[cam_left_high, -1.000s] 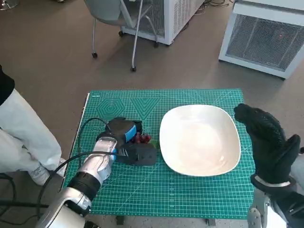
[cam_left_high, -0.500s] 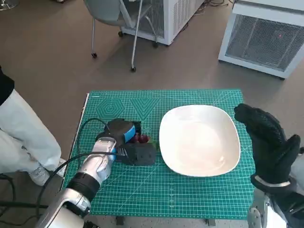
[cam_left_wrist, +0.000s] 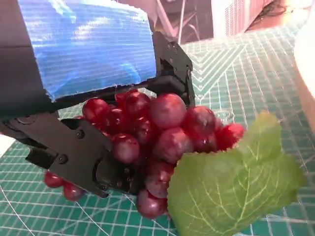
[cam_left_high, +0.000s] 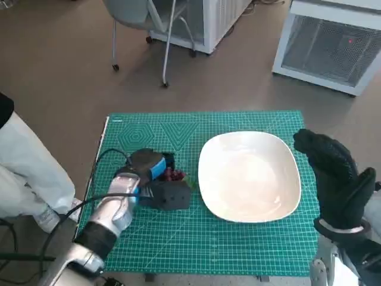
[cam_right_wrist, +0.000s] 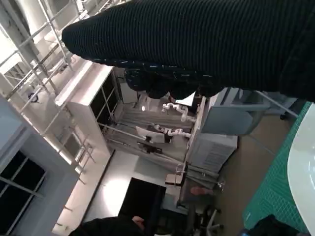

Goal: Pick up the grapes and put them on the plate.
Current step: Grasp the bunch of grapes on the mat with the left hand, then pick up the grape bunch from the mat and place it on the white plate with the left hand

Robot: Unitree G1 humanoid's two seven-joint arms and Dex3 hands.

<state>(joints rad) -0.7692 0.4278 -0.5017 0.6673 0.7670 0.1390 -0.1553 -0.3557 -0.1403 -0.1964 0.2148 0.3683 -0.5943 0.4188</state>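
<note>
Left hand [cam_left_high: 156, 182]: black fingers [cam_left_wrist: 74, 152] grasp the red grape bunch with green leaf [cam_left_wrist: 162, 132], low over the green worktop mat. Lift clear, then carry to the white oval plate [cam_left_high: 250, 176] beyond the fingertips. Gloved right hand [cam_left_high: 333, 173] hangs released, empty.

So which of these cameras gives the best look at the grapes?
The left wrist view: the grapes fill it, red and glossy with a green leaf, between the left hand's black fingers. The head view shows only a small red patch beside that hand. The right wrist view shows none.

The bunch of dark red grapes [cam_left_wrist: 157, 137] carries one green leaf. It lies just beside the white, rounded plate [cam_left_high: 250, 176], which is empty.
</note>
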